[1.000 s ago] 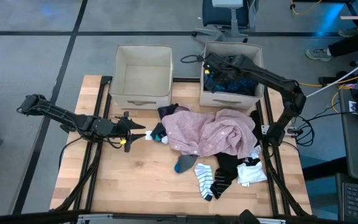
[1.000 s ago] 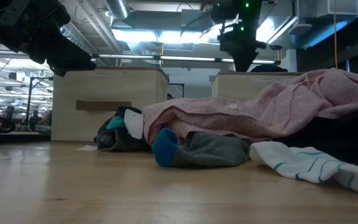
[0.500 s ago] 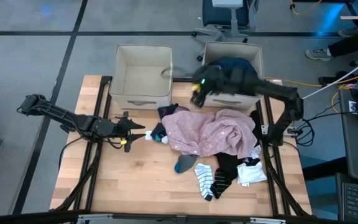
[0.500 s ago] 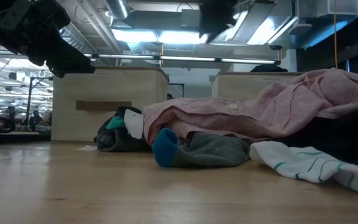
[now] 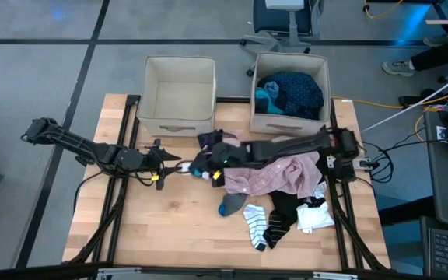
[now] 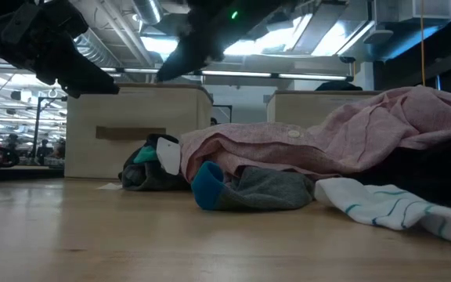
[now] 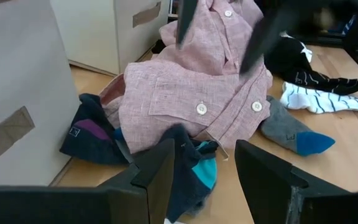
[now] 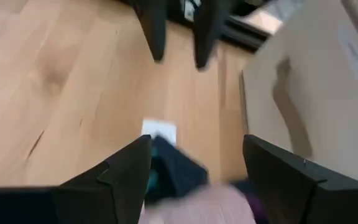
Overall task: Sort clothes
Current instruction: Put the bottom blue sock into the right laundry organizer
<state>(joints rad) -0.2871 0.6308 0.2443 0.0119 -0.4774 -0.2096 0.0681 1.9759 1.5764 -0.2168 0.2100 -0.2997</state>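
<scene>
The clothes lie heaped right of the table's middle: a pink shirt [image 5: 274, 173] [image 7: 191, 93], a dark and teal bundle [image 5: 201, 165] [image 7: 95, 134] at its left edge, a grey sock with a blue toe [image 5: 230, 205], and striped socks [image 5: 264, 225]. Blue garments [image 5: 290, 92] lie in the right bin [image 5: 259, 120]. My right gripper [image 5: 208, 160] [image 8: 194, 149] reaches across the pink shirt and moves open above the dark bundle. My left gripper [image 5: 179, 166] [image 7: 204, 152] stands open just left of that bundle, pointing at it.
The left bin [image 5: 179, 117] stands at the far edge beside the right one. Black and white pieces [image 5: 313, 211] lie near the right edge. Bare wood [image 5: 154, 225] spreads over the table's near left. Both grippers' fingers point at each other across the bundle.
My right gripper has left the right bin and swung fast toward the table's left and near side, sinking and rolling, and is still moving over the dark bundle at the pink shirt's left edge. The blue garments stay in the right bin. The clothes on the table have not shifted.
</scene>
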